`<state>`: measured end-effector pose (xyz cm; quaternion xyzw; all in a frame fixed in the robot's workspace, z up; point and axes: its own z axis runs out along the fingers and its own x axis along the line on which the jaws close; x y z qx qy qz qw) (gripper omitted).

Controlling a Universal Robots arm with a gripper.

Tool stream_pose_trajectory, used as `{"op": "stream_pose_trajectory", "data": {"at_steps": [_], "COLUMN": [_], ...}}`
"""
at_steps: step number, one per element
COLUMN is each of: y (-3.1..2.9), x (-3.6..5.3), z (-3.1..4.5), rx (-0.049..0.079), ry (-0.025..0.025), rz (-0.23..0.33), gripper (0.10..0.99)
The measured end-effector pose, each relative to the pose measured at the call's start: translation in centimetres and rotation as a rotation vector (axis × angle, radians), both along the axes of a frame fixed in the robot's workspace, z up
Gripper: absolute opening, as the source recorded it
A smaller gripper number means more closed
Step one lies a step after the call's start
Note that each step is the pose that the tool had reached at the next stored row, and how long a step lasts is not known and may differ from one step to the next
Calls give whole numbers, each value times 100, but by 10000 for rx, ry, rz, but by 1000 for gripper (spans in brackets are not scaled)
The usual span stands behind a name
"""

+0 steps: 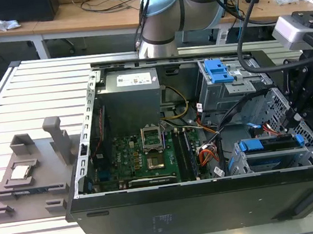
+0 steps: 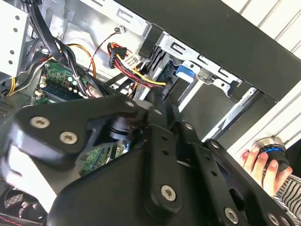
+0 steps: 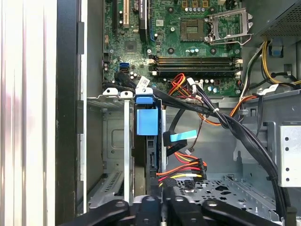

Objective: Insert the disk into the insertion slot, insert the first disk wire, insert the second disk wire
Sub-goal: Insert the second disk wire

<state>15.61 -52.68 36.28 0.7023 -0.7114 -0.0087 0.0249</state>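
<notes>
Open computer case (image 1: 212, 206) lying on a slatted table (image 1: 35, 91)

Inside the case, the power supply (image 1: 129, 100) sits at the far end, with the motherboard (image 1: 146, 155) in front of it. Toward the exterior view's right, the tall cage (image 1: 220, 84) stands behind the insertion slot (image 1: 237, 167), and the disk (image 1: 273, 146) sits in that slot. Wires (image 1: 208, 145) run between the motherboard and the cages. The gripper (image 1: 295, 115) hangs over the slot end of the case. A fixture tray (image 1: 27, 177) lies on the table at the exterior view's left of the case, and the arm (image 1: 159, 20) rises behind the case.
</notes>
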Motion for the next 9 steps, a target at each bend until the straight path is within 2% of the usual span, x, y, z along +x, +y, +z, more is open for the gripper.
{"op": "stream_pose_trajectory", "data": {"at_steps": [1,2,3,5,6,9], "y": [0,0,0,17,51,98], "x": [0,0,0,-35,-99,-235], "z": [0,1,1,-1,-5,-28], "rx": [0,0,0,-1,-2,-1], "ry": [0,0,0,0,0,0], "rz": [0,0,0,0,1,1], "gripper": [235,235,302,302,302,302]}}
